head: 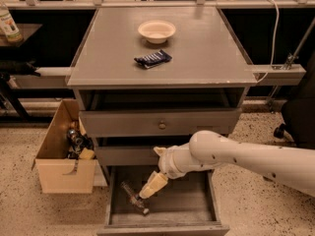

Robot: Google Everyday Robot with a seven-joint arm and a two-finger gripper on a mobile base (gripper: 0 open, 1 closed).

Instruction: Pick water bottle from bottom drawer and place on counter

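1. One camera view: the bottom drawer (pixel 213 208) stands pulled open, and the water bottle (pixel 132 196) lies on its side at the drawer's left.
2. Step in hand, by my judgement: reaching for the bottle, which is not yet lifted.
3. The gripper (pixel 149 191) hangs inside the drawer, at the bottle's right. I cannot tell if they touch, but the claw is open.
4. Next: seat the claw around the bottle, lift it clear, and carry it to the counter (pixel 206 53).

One camera (the only view) looks steeply down from high in front of the grey metal three-drawer cabinet (pixel 160 124), at middle distance. The cream two-finger gripper (pixel 150 188) hangs low in frame, with the flat grey counter (pixel 206 48) above and behind it and the open grey bottom drawer (pixel 187 200) beneath.
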